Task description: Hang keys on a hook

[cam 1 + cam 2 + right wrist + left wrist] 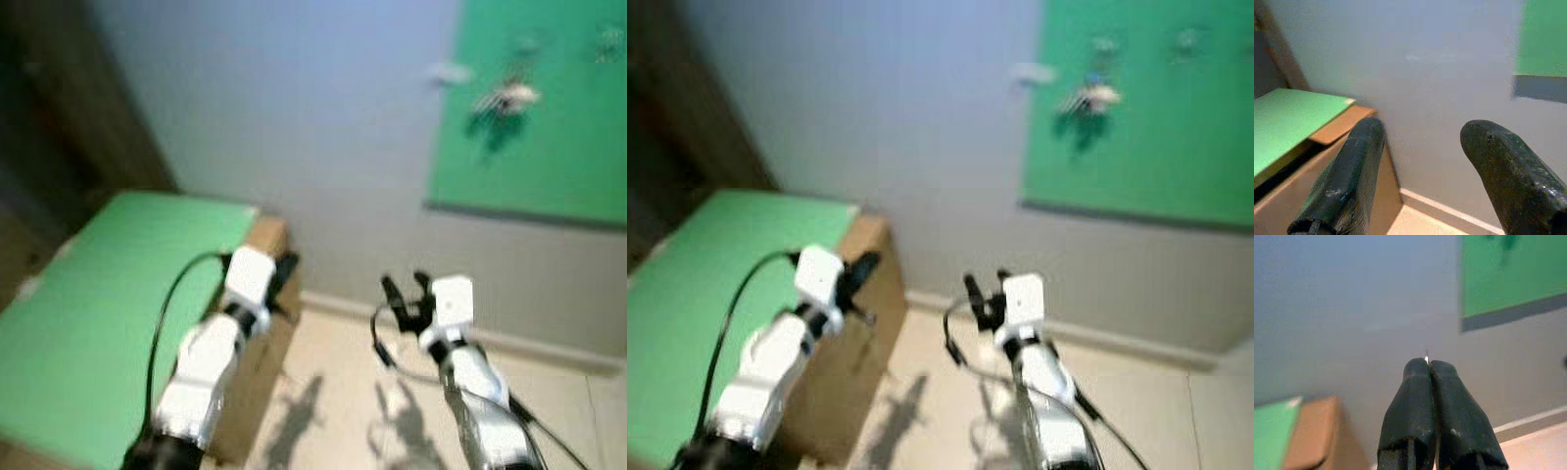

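- Bare wall and floor lie ahead of both end effectors; the table point(118, 294) edge is beside the left end effector point(287, 269).
- Keys point(507, 96) hang blurred on the green board point(549, 147), above the right end effector point(407, 290); orientation unclear.
- Left end effector clenched on a small, thin metal object; right released.

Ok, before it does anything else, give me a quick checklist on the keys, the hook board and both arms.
1. Keys hanging on the green board: ok, though blurred, so the hook itself cannot be made out.
2. Left gripper jaws shut with a thin, shiny metal tip visible between them: ok.
3. Right gripper jaws open and empty: ok.
4. Both grippers clear of the wall and well below the board: ok.
5. Left arm close to the cardboard box with the green top; contact: cannot tell.
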{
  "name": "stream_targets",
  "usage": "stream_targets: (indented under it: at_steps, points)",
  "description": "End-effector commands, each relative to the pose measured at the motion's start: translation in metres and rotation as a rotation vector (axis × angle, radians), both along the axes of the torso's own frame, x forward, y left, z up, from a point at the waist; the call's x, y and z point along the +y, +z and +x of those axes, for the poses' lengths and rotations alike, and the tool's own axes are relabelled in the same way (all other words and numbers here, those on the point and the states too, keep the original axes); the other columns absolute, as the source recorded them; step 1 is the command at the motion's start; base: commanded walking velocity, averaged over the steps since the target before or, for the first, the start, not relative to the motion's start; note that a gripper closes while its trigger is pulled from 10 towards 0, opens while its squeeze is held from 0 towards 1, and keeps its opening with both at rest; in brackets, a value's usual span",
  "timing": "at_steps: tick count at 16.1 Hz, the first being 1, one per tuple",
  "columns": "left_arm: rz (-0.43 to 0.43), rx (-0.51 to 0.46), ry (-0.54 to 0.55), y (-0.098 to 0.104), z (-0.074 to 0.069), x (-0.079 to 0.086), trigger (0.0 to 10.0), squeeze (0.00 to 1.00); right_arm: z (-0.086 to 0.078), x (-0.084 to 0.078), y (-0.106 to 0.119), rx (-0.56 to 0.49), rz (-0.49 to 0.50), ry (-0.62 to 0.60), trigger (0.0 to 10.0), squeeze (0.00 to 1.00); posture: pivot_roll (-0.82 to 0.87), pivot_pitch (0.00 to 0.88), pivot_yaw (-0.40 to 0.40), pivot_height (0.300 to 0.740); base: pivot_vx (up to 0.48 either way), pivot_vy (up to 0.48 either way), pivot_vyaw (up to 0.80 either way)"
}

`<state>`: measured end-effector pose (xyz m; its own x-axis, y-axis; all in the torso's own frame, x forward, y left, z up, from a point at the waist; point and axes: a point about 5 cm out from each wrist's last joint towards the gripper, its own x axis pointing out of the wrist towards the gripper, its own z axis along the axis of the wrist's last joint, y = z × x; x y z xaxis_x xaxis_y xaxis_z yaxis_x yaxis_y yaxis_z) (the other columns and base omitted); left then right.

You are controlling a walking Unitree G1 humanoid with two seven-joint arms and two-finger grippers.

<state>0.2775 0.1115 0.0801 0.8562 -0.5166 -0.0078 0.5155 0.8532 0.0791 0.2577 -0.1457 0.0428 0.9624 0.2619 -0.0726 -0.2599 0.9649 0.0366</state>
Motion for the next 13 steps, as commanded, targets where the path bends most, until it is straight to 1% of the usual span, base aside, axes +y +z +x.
stream_targets:
  at_steps: [1,2,3,6,7,8,12,13]
  points:
    - [0.004,-0.010,-0.042,0.002,-0.001,-0.008,0.0,0.00,0.002,-0.002,0.002,-0.007,-0.003,-0.005,10.0,0.00,-0.16,0.000,0.148,0.740,0.000,-0.469,-0.74]
    - [0.000,-0.008,-0.055,0.002,-0.002,-0.011,0.0,0.00,0.002,-0.002,0.002,-0.003,-0.005,-0.006,10.0,0.00,-0.17,0.000,0.149,0.740,0.000,-0.472,-0.73]
    - [-0.001,-0.007,-0.056,0.002,-0.002,-0.012,0.0,0.00,0.002,-0.003,0.001,-0.002,-0.006,-0.007,10.0,0.00,-0.17,0.000,0.149,0.740,0.000,-0.480,-0.73]
    - [-0.011,0.001,-0.050,0.003,0.002,-0.011,0.0,0.00,0.002,-0.003,0.000,0.003,-0.016,-0.004,10.0,0.00,-0.17,0.000,0.150,0.740,0.000,-0.471,-0.73]
    - [-0.001,-0.004,-0.048,0.003,0.003,-0.010,0.0,0.00,0.001,-0.003,0.000,0.006,-0.018,-0.002,10.0,0.00,-0.17,0.000,0.150,0.740,0.000,-0.469,-0.73]
    - [-0.016,0.000,-0.030,0.003,0.004,-0.009,0.0,0.00,0.001,-0.003,0.001,-0.007,-0.016,-0.007,10.0,0.00,-0.17,0.000,0.146,0.740,0.000,-0.311,0.00]
    - [0.002,-0.002,0.047,0.004,0.011,0.001,0.0,0.00,0.004,-0.007,-0.001,0.002,-0.043,-0.012,10.0,0.00,-0.17,0.000,0.140,0.740,0.000,0.000,0.00]
    - [-0.016,-0.003,0.063,0.005,0.012,0.003,0.0,0.00,0.004,-0.008,-0.002,0.007,-0.050,-0.018,10.0,0.00,-0.17,0.000,0.138,0.740,0.000,0.000,0.00]
